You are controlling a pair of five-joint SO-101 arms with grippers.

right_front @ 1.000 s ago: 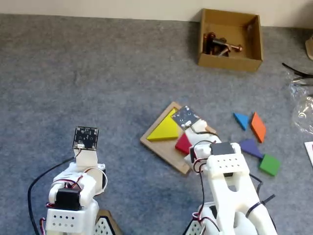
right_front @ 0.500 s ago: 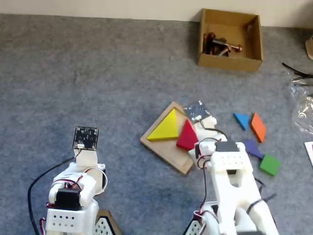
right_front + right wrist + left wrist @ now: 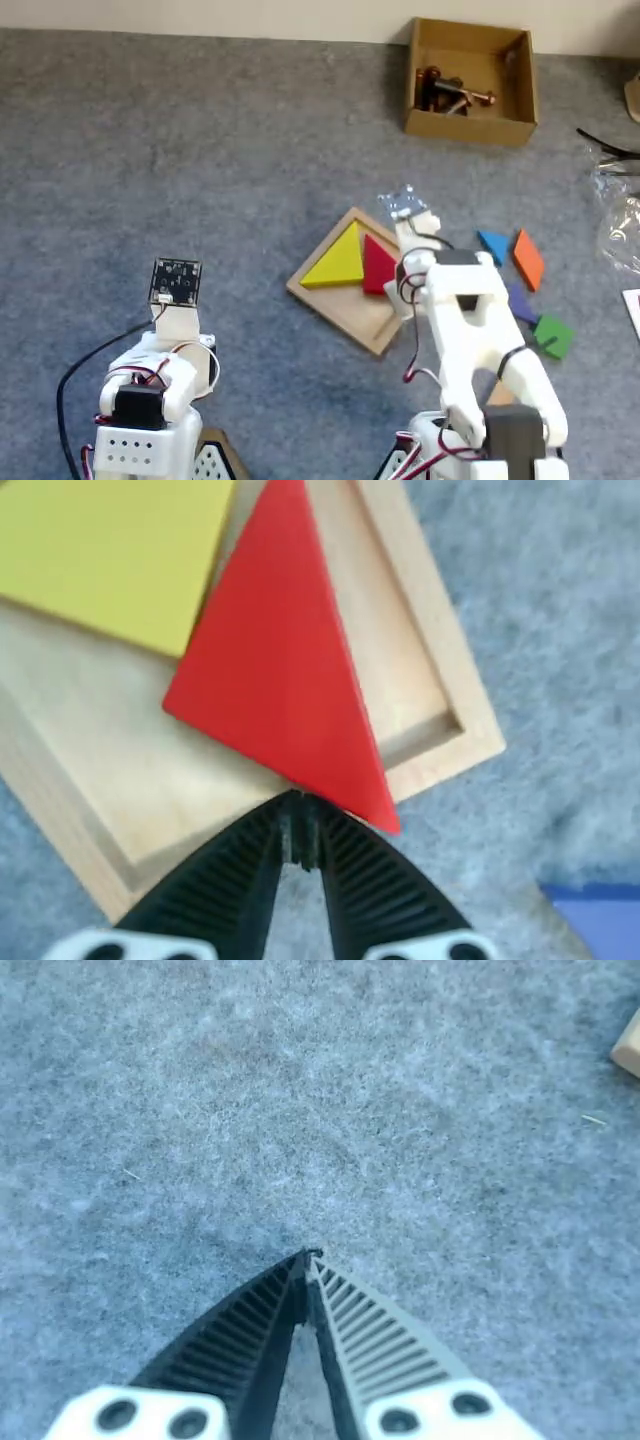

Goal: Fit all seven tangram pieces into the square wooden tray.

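The square wooden tray [image 3: 372, 338] lies on the carpet at centre right. A yellow triangle [image 3: 338, 262] and a red triangle [image 3: 377, 265] lie side by side in it. In the right wrist view my right gripper [image 3: 299, 842] is shut, its tips against the edge of the red triangle [image 3: 280, 690] beside the yellow triangle [image 3: 120, 550], over the tray's floor [image 3: 150, 790]. The right arm [image 3: 455, 300] stands over the tray's right side. A blue triangle [image 3: 492, 245], an orange parallelogram [image 3: 528, 258], a purple piece [image 3: 520, 300] and a green square [image 3: 552, 337] lie on the carpet right of the tray. My left gripper [image 3: 308, 1258] is shut over bare carpet.
A cardboard box [image 3: 515, 95] with small metal parts stands at the back right. Clear plastic wrap [image 3: 620, 225] lies at the right edge. The left arm [image 3: 160, 385] sits at the front left, with open carpet between it and the tray. A tray corner [image 3: 628, 1048] shows in the left wrist view.
The right arm reached farther from its base, across the tray. The red triangle slid a little toward the back and turned, still beside the yellow one. The left arm stayed still.
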